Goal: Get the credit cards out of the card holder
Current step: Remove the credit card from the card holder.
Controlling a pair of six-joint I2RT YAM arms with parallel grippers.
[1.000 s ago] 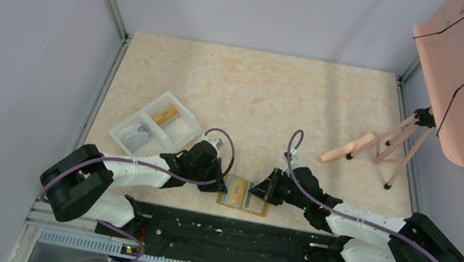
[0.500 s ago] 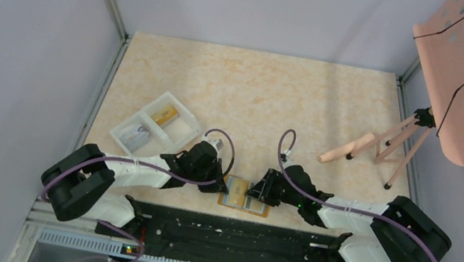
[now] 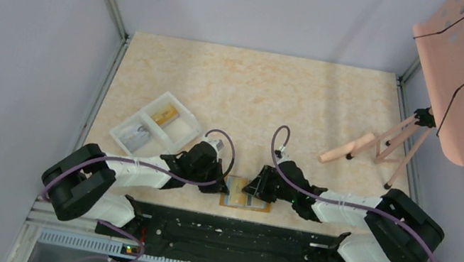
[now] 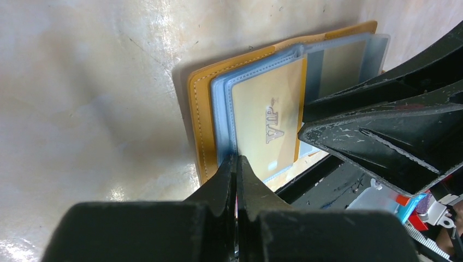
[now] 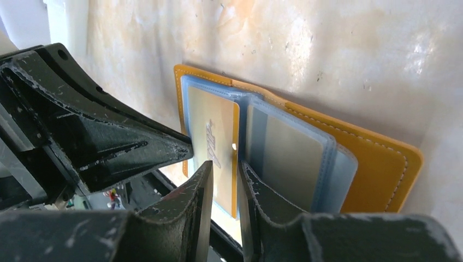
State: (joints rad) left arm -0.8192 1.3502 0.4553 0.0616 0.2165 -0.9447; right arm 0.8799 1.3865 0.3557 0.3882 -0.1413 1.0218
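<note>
Step in hand, as judged: drawing the first card out of the opened card holder (image 3: 237,195). The holder lies flat and open on the table (image 3: 257,92), to the right of the white tray (image 3: 178,134), apart from it and closer to the near table edge than the tray is. The left gripper (image 4: 236,164) sits at the holder's tray-side edge, fingers pressed together with no gap and tips down on the rim of the blue-tinted sleeve (image 4: 221,114); cannot tell whether they nip the sleeve or only pin it. The right gripper (image 5: 225,165) comes in from the side away from the tray and is narrow, a thin slit between its fingers; the free edge of the gold card (image 5: 214,136) lies in line with that slit, and the fingers do not look closed on it.

To do it well (judgement): keep the left tips bearing down so the holder cannot slide; seat the card's free edge properly in the slit and close fully before any pull; draw low and flat, away from the tray, along the plane of the sleeve, or the leaf will lift with the card. The card is thin and slick, so expect slip at the pads.

Look of the holder: tan-orange cover, pale stitching round the border, rounded corners; two clear blue-tinted leaves inside. The tray-side leaf holds the gold card, embossed "VIP". The other pocket (image 5: 292,158) shows dull grey-green through the plastic; cannot tell whether it holds a card or is empty.
</note>
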